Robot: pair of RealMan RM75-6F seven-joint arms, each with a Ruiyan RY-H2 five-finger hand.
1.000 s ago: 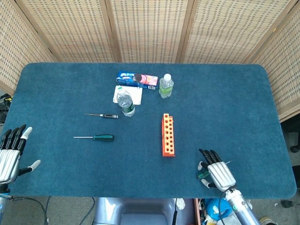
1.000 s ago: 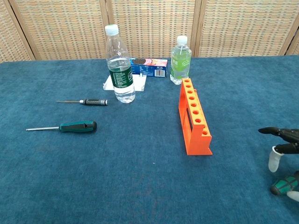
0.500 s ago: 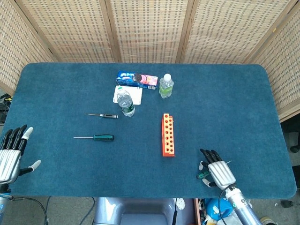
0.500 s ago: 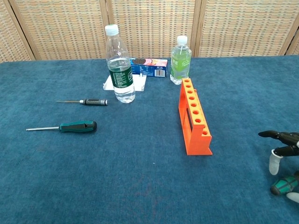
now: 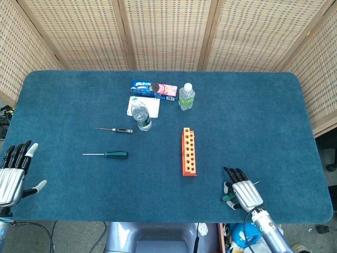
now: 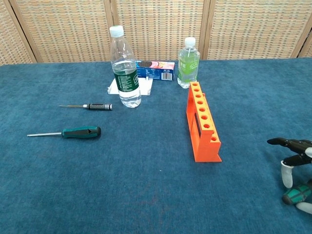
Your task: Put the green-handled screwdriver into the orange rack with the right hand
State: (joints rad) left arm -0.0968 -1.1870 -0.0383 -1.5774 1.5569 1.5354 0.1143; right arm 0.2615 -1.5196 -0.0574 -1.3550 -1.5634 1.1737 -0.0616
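Two green-handled screwdrivers show on the table. One green screwdriver lies at the near right edge, directly under the right hand; only a stub of its handle and the tip of its shaft are visible. That hand lies low over it with dark fingers stretched forward and a white-tipped finger just beside the handle. Whether it actually grips the handle cannot be told from either view.

The rack stands just ahead and left of that hand, apart from it. It runs lengthwise away from the robot, with its row of holes facing up and nothing in them.

Well to the left lies the second green screwdriver, shaft pointing left. Beyond it, nearly parallel, lies a black screwdriver.

A clear bottle stands upright near the black handle, just in front of a white pad. Behind the pad lies a cookie box, and a greenish bottle stands just right of it.

At the near left corner, above the table top, the left hand is empty with fingers spread.
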